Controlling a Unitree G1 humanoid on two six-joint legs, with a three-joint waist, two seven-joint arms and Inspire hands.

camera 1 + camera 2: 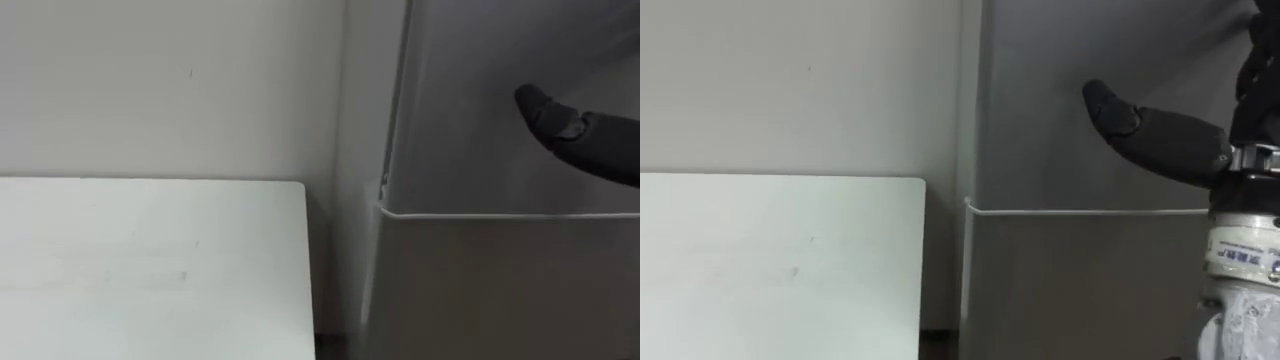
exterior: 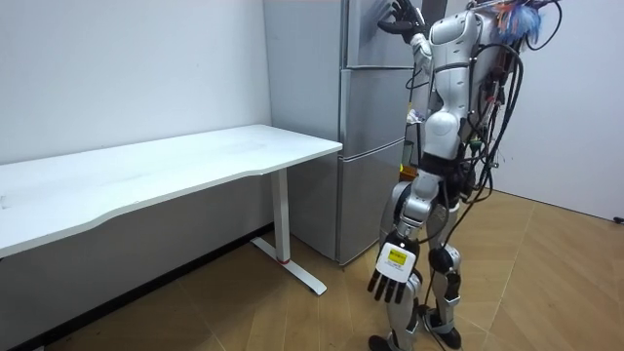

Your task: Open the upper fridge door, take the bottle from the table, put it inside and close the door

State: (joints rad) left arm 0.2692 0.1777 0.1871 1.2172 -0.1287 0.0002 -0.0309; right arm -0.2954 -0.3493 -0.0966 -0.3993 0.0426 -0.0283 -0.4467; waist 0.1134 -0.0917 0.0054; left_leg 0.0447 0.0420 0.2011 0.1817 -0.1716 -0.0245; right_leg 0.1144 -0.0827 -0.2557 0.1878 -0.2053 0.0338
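Note:
I stand close in front of a tall grey fridge [image 2: 370, 127]. Its upper door [image 1: 470, 100] and lower door [image 1: 500, 290] are both closed, with a thin seam between them. My right hand [image 1: 1165, 138] is raised against the upper door, dark and pointing left just above the seam; in the room view my right hand [image 2: 396, 21] rests high on the fridge front. My left hand [image 2: 390, 276] hangs by my thigh with straight fingers and holds nothing.
A white desk [image 1: 150, 270] stands to the left of the fridge, its right edge a narrow gap from the fridge's side. A pale wall [image 1: 170, 80] runs behind it. Wooden floor [image 2: 546, 283] lies open behind me.

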